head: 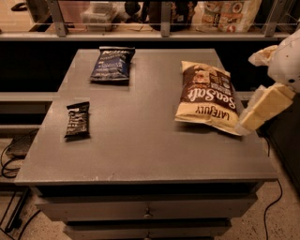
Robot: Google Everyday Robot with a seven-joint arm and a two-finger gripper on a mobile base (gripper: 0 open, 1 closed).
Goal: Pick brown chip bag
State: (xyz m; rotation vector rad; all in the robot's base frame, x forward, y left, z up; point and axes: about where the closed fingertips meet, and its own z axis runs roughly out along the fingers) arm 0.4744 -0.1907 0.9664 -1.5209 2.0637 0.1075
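Note:
The brown chip bag (pixel 206 96) lies flat on the right side of the grey table (pixel 140 145), dark brown and cream-yellow with white "Sea Salt" lettering. My gripper (pixel 244 123) comes in from the right edge of the view, cream-coloured, hanging just beside the bag's near right corner. It holds nothing that I can see.
A dark blue chip bag (pixel 112 64) lies at the table's back left. A small black snack packet (pixel 77 120) lies at the left. A shelf with rails and packaged goods (pixel 229 14) runs behind the table. Drawers (pixel 147 211) sit under the front edge, cables on the floor at left.

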